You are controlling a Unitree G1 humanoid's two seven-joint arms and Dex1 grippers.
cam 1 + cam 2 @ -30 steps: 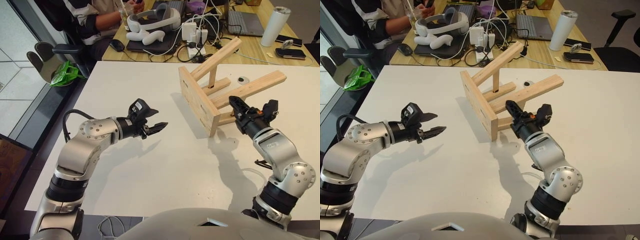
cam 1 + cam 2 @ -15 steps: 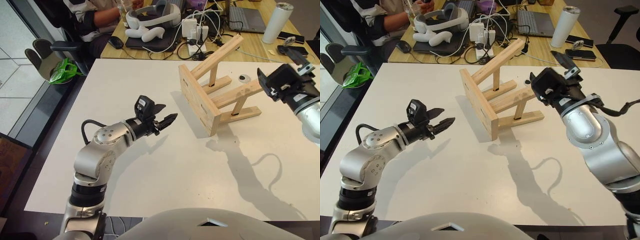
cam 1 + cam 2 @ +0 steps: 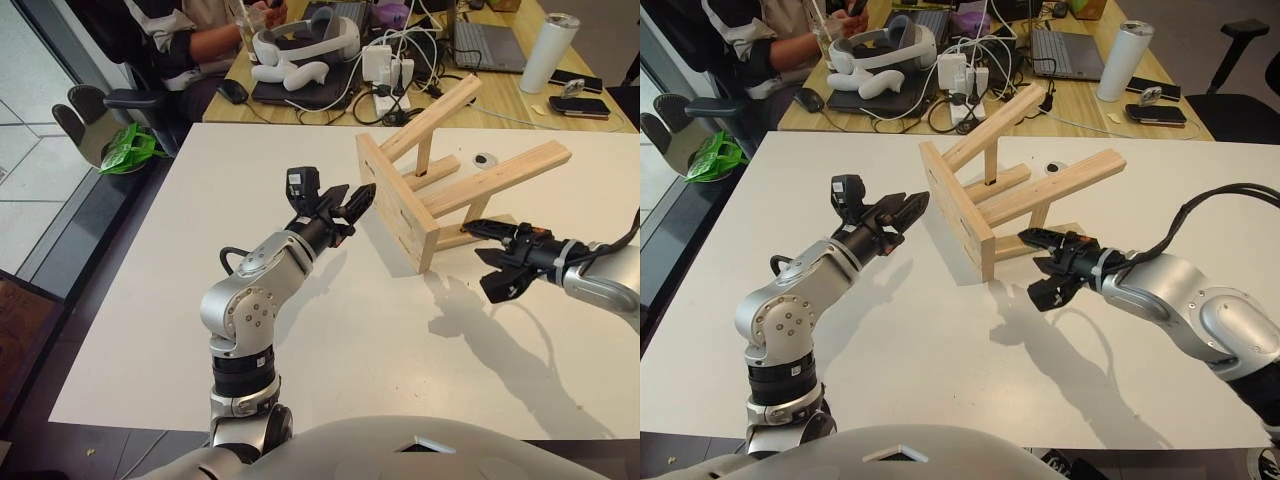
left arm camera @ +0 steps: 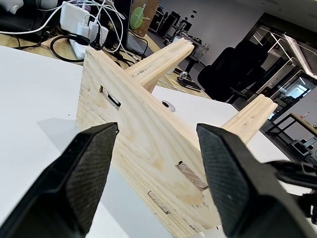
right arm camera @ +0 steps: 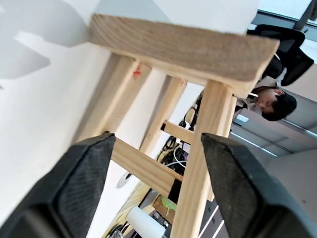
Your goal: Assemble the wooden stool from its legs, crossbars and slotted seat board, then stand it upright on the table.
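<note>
Currently one stool [image 3: 400, 205] lying sideways on table [image 3: 200, 200]; left jaws, right jaws both released, flanking it.

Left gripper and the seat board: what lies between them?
Nothing; the right eye view shows only bare table between the open left gripper and the seat board.

Office: laptop [image 3: 1065, 50], headset [image 3: 885, 48], cabled desk [image 3: 815, 120] (swivel chairs [image 3: 1245, 100] behind).

Stool [image 3: 400, 205] on its side on the table [image 3: 350, 345], between left gripper [image 3: 353, 199] and right gripper [image 3: 478, 260]
</note>
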